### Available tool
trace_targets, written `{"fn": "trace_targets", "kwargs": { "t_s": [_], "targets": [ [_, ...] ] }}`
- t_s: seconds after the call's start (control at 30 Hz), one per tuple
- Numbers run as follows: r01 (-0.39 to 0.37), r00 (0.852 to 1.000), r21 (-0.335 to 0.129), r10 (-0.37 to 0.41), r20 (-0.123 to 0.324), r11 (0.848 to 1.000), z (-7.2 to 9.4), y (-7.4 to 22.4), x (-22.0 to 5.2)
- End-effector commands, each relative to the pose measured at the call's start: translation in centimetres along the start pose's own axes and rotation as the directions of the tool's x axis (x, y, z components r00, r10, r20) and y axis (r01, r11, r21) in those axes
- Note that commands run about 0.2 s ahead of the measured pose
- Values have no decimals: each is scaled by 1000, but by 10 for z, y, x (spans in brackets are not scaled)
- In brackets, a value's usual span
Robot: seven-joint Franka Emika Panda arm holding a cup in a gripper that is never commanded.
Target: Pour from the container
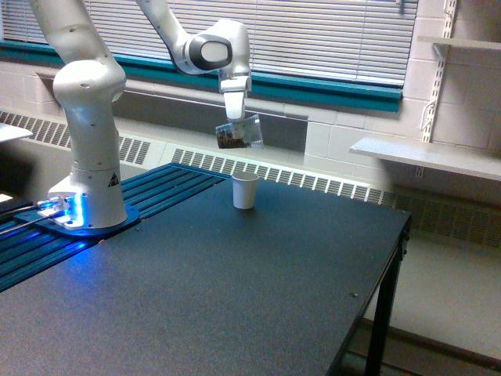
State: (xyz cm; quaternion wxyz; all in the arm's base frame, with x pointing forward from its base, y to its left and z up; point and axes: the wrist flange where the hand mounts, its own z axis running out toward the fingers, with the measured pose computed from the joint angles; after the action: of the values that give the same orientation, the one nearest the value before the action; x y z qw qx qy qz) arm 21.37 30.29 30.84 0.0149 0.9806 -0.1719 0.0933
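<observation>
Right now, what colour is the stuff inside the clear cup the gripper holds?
Brown, seen through the clear cup in the exterior view.

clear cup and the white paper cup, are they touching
Apart. The exterior view shows the clear cup held in the air, open wall showing between it and the white cup.

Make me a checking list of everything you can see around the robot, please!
Surface: dark flat table, bare apart from one cup.
Job's things: small clear plastic cup with brown bits inside, held tilted in the air above the white paper cup, which stands upright on the table.
Clutter: nothing seen.
Gripper: gripper points sideways, shut on the clear cup.
Cables: dark cables by the blue-lit robot base.
Surroundings: window blinds, radiator grille, wall shelf.
</observation>
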Motion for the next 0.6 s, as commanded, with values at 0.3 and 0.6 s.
{"fn": "trace_targets", "kwargs": {
  "t_s": [0.3, 0.6],
  "targets": [
    [54, 995, -20, -52, 80, 998, 17, 0, -32],
    [41, 991, -62, -33, 132, 997, 30, 17, -33]
  ]
}}
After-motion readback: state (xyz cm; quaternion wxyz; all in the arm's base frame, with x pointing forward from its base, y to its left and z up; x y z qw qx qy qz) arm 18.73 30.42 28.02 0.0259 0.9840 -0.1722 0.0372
